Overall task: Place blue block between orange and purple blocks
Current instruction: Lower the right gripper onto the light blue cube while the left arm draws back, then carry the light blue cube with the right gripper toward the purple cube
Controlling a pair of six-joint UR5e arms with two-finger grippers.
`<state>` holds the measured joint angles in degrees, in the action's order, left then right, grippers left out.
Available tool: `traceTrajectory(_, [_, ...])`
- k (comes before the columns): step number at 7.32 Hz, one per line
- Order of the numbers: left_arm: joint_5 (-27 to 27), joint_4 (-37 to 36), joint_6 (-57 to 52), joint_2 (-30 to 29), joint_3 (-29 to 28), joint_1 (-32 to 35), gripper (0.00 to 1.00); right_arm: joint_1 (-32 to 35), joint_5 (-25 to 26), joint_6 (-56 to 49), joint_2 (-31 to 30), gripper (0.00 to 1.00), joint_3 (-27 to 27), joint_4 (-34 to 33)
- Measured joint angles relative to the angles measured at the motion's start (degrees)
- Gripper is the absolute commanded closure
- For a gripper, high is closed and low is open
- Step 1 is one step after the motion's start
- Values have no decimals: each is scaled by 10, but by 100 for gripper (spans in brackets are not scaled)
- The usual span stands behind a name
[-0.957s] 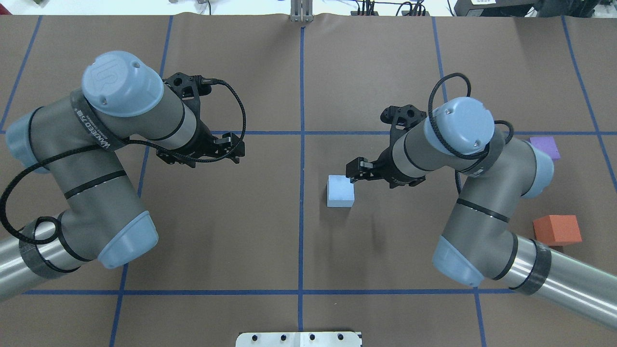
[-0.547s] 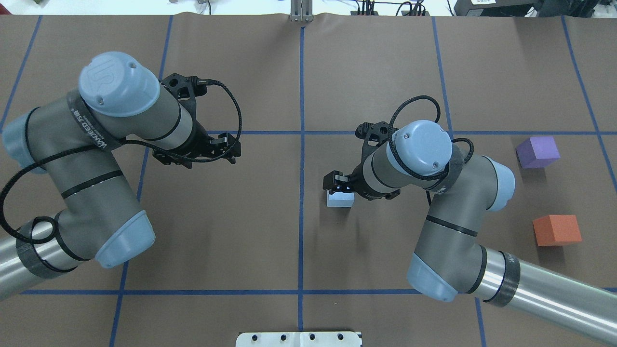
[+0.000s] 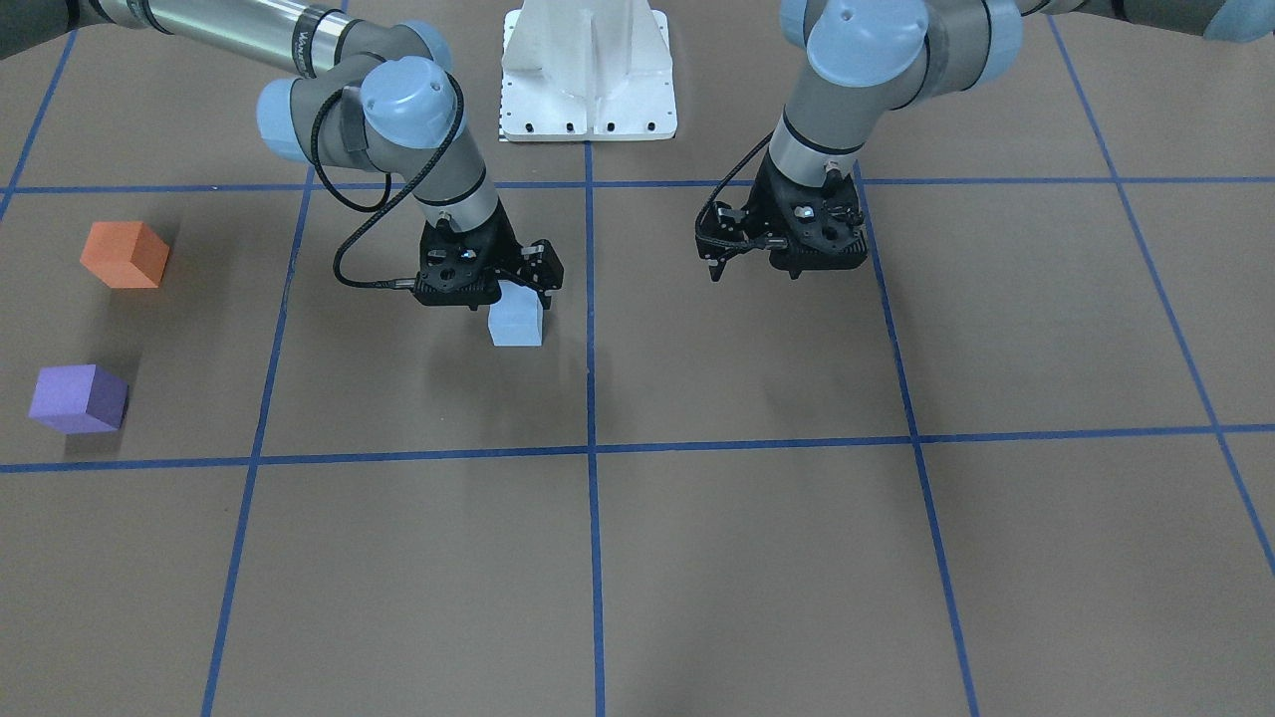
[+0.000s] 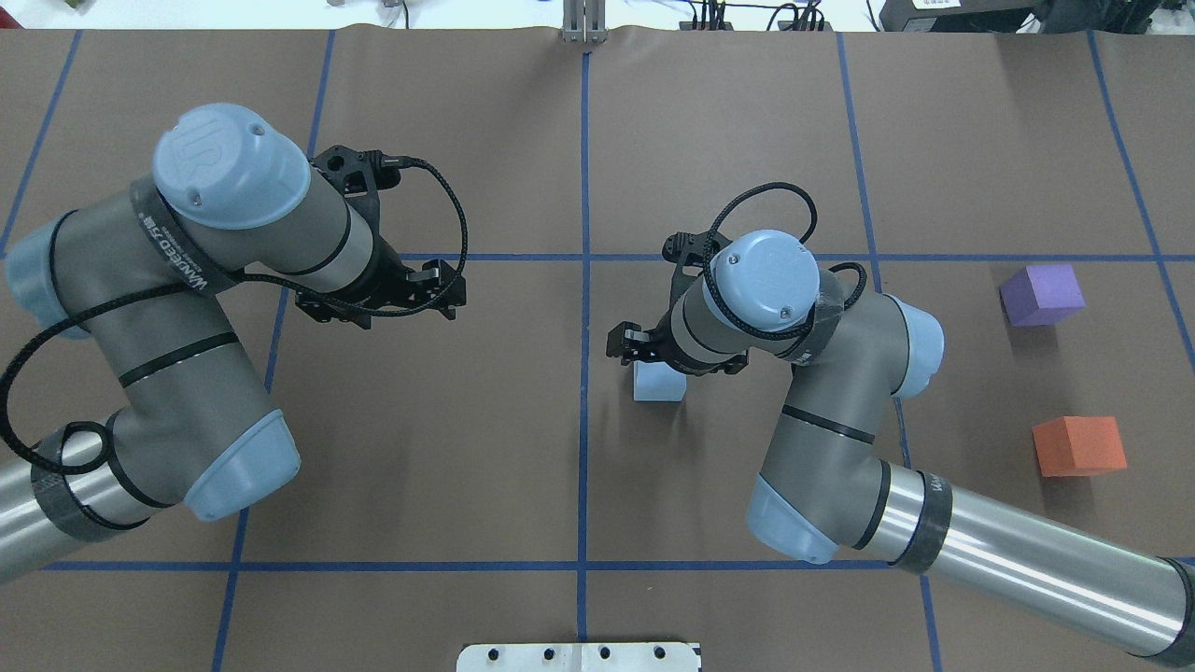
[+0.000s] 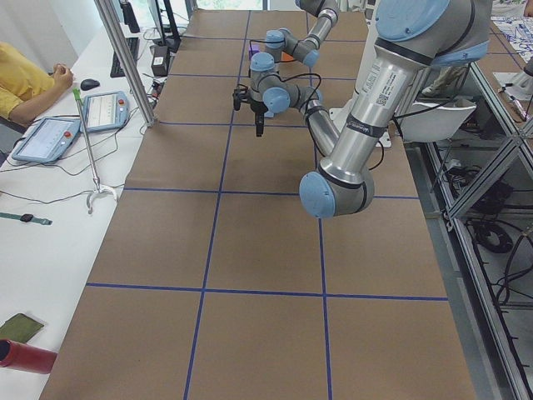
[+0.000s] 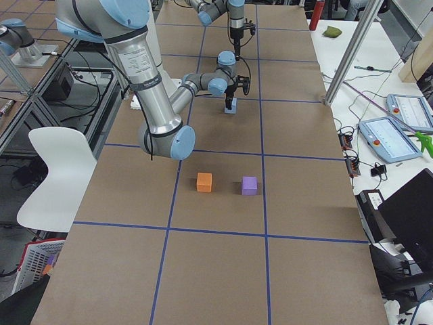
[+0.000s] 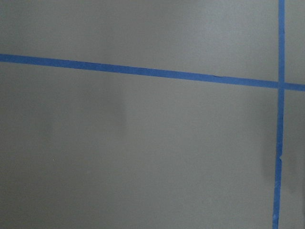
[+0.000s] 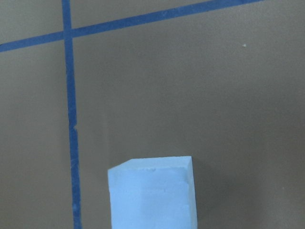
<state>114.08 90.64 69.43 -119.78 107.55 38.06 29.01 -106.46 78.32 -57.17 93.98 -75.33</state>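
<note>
The light blue block (image 4: 659, 385) lies on the brown table just right of the centre tape line; it also shows in the front view (image 3: 516, 325) and at the bottom of the right wrist view (image 8: 152, 193). My right gripper (image 4: 642, 347) hangs directly over it, open, its fingers low at the block's top (image 3: 526, 286). The purple block (image 4: 1041, 294) and the orange block (image 4: 1078, 445) sit apart at the far right, with a gap between them. My left gripper (image 4: 452, 291) is open and empty over the left half.
Blue tape lines (image 4: 584, 280) divide the brown table into squares. The white robot base plate (image 3: 588, 90) stands at the near edge. An operator (image 5: 25, 83) and tablets sit beyond the far side.
My right arm has swung left, bringing its gripper from beside the blue block to directly over it. The purple block is uncovered again. The left arm has barely moved.
</note>
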Motion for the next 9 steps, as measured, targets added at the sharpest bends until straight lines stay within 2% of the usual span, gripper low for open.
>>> traceTrajectory(2, [1,1,0,1,-1,0,0,0,1,-12,7,2,-15,0])
traceTrajectory(4, [13,1,3,5,3,0,0,0,4,-34,10,8,-33,0])
traceTrajectory(5, [23,2,9,7,4,1,0,0,3,-42,11,41,-40,1])
traceTrajectory(6, [27,5,17,7,4,1,0,0,2,-46,12,99,-44,2])
traceTrajectory(8, [29,8,27,8,3,1,0,9,-9,-49,12,100,-44,2])
traceTrajectory(9, [29,8,28,8,2,1,0,29,-39,-50,10,100,-37,1])
